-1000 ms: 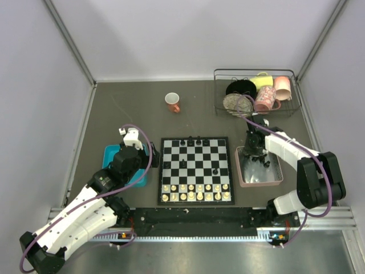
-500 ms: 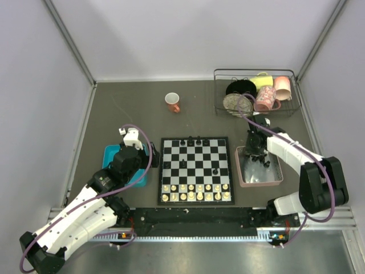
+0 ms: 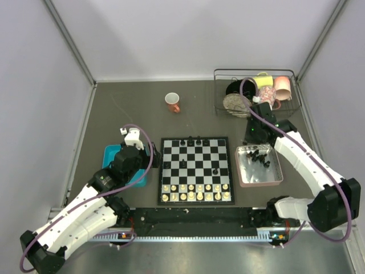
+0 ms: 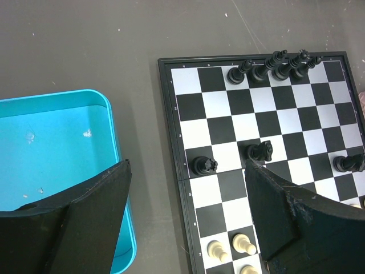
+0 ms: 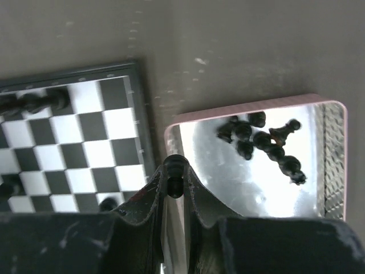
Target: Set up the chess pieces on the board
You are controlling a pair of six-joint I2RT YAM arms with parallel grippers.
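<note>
The board [image 3: 196, 169] lies in the middle of the table. Several black chess pieces [image 3: 190, 140] stand along its far row and others [image 3: 215, 170] mid-board; they also show in the left wrist view [image 4: 272, 64]. Cream-white pieces [image 3: 196, 192] fill the near rows. Several loose black pieces [image 5: 262, 141] lie in the pink tray [image 3: 260, 180]. My right gripper [image 5: 175, 178] is shut on a black chess piece [image 5: 174, 169], lifted above the tray's left rim. My left gripper [image 4: 188, 222] is open and empty above the board's left edge, beside the teal tray [image 4: 51, 154].
A wire rack [image 3: 256, 91] with cups and bowls stands at the back right. A red-orange cup [image 3: 172, 103] sits behind the board. Grey walls close in the table on three sides.
My right gripper has risen out of the pink tray toward its far left corner, now holding a black piece. The left arm has not moved.
</note>
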